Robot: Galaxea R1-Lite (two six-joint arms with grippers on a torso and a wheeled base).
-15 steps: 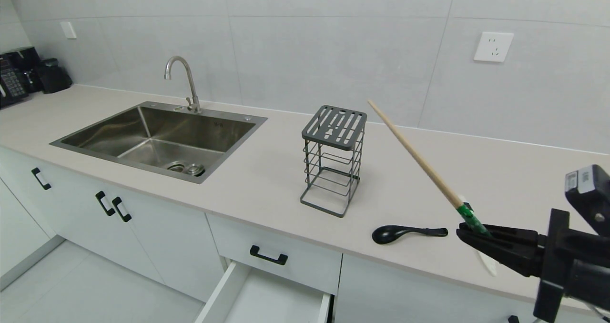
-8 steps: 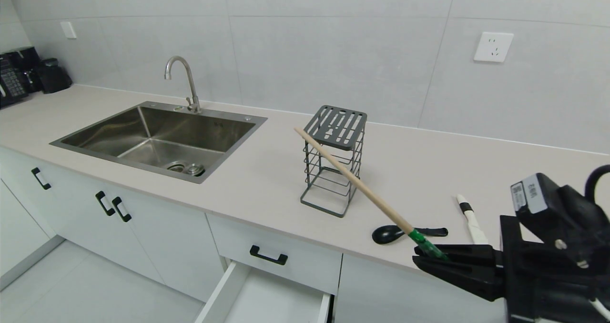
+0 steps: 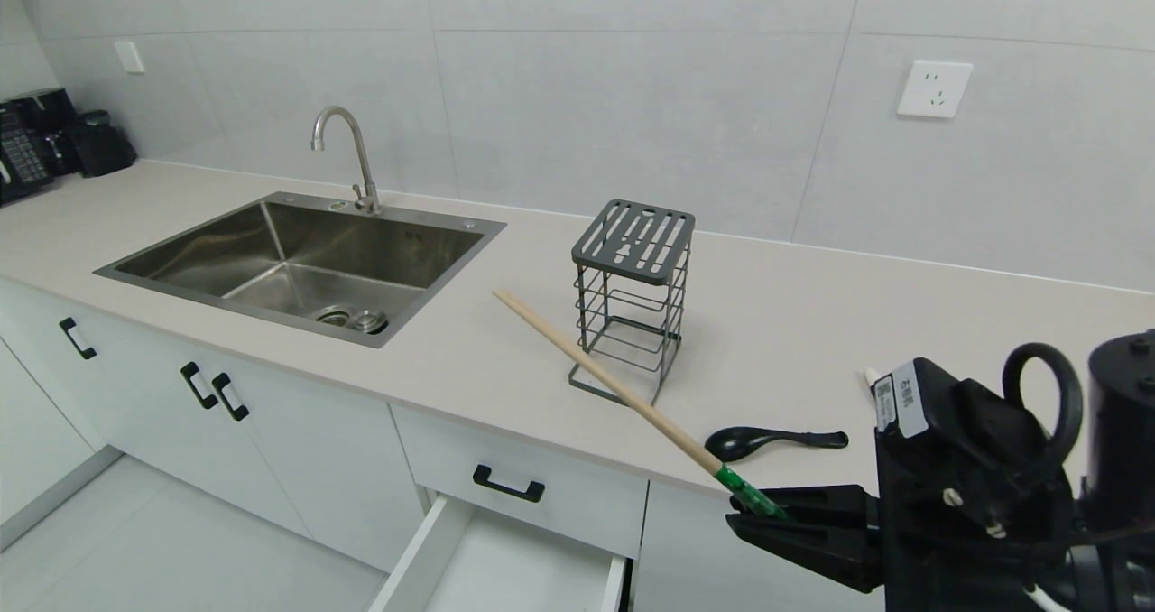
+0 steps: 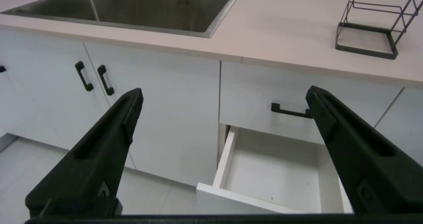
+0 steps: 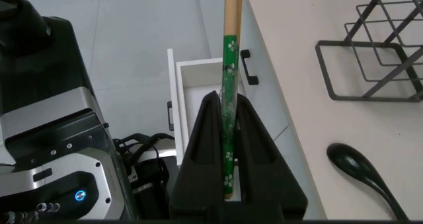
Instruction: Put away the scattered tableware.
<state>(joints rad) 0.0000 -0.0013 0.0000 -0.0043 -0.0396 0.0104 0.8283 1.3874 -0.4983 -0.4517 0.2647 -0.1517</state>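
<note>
Over the last second the right gripper [image 3: 753,508] has swung from above the right end of the surface [image 3: 812,323] out past its front edge and lower. The chopstick [image 3: 614,386] it carries has dropped from a steep lean towards the wall to a shallow slant across the front of the wire rack [image 3: 632,305]. The gripper is clenched on the chopstick's green-painted end, so the bare wooden length juts free, up and to the robot's left, its tip showing against the surface between sink [image 3: 379,237] and rack. Holding it by the very end probably suits laying it into the open drawer [image 3: 505,567] under the surface, which looks like the intended store; the gripper sits higher than the drawer and to its right. The right arm comes in low from the right, wrist roughly level, fingers pointing left. The black spoon [image 3: 767,439] lies on the surface by the front edge, just behind the gripper, not yet collected. The left gripper [image 4: 225,95] hangs released, fingers spread wide, before the cabinets, facing the drawer.
</note>
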